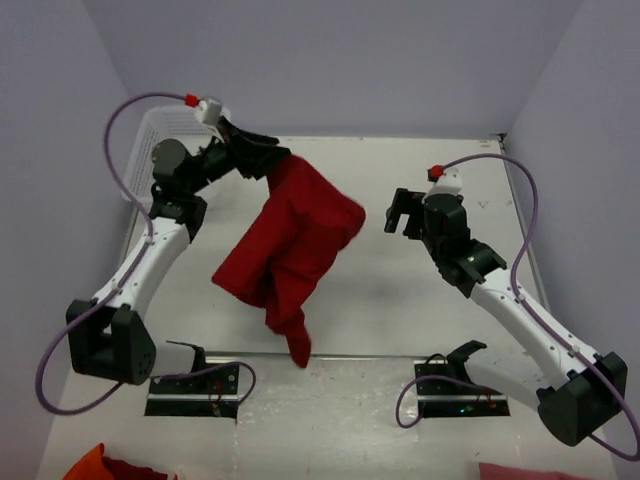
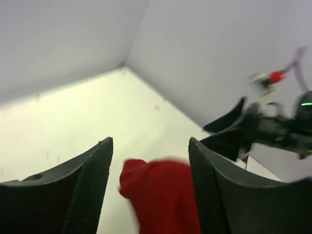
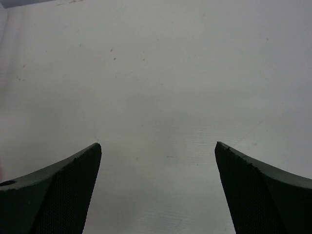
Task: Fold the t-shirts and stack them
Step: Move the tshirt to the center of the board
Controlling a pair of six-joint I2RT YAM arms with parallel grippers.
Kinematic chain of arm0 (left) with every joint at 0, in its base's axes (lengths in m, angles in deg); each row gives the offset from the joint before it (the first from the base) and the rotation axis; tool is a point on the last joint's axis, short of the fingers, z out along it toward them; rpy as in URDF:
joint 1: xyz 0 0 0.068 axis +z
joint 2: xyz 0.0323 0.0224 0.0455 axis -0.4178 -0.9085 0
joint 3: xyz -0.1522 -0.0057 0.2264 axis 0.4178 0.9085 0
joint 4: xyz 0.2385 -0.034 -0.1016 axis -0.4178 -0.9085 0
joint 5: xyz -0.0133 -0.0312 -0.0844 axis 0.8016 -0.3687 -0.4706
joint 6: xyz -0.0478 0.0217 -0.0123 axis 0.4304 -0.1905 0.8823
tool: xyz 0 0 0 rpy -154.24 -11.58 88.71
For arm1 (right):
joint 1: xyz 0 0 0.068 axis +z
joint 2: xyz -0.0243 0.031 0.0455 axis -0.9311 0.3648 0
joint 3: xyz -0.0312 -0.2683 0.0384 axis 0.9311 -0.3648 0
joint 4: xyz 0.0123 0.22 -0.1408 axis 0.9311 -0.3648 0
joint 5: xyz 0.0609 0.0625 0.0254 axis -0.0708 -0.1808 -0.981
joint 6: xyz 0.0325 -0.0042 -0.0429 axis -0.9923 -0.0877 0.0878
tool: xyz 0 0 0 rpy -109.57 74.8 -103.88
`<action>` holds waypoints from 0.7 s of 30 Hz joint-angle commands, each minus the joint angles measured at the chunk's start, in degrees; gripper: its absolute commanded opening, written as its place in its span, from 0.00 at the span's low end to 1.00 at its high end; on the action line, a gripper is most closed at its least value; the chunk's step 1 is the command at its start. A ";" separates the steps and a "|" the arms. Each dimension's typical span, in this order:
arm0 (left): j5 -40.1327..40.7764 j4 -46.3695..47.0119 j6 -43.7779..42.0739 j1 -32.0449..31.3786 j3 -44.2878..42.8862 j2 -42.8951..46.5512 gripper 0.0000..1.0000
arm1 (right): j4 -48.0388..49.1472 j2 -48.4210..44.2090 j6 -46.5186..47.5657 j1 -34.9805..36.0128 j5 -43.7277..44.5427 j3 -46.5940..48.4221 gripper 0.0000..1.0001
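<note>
A dark red t-shirt (image 1: 290,240) is in the air above the middle-left of the table, running from the far left down to the near edge. My left gripper (image 1: 272,160) sits at its top far end. In the left wrist view the left gripper (image 2: 151,141) has its jaws apart, and the blurred t-shirt (image 2: 163,195) shows between and below them, with a gap to the left finger (image 2: 92,175). My right gripper (image 1: 400,212) hovers to the right of the shirt, apart from it. The right gripper (image 3: 158,144) is open over bare table with nothing between its fingers.
A white mesh basket (image 1: 165,135) stands at the far left behind the left arm. Orange-red cloth (image 1: 100,465) lies at the bottom left corner and pink cloth (image 1: 530,470) at the bottom right. Walls close in the table on three sides.
</note>
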 commanded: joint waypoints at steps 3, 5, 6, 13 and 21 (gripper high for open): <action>4.25 -1.43 -0.15 -0.68 2.95 -12.64 0.94 | -2.79 0.85 0.43 1.15 -4.16 4.03 0.99; 4.95 -3.70 0.56 -0.94 -1.16 -19.24 1.00 | -2.79 2.42 1.32 1.85 -8.09 4.21 0.99; 5.91 -4.16 0.47 -1.11 -2.32 -20.39 1.00 | -2.97 3.13 1.40 2.03 -9.43 4.38 0.99; 17.39 -21.70 -7.06 -3.66 -7.51 -14.53 1.00 | -6.92 8.14 -1.39 7.99 -15.07 4.21 0.99; 34.04 -43.97 -9.47 -7.53 3.79 -0.29 0.96 | -4.11 16.72 -3.78 9.59 -14.28 2.09 0.93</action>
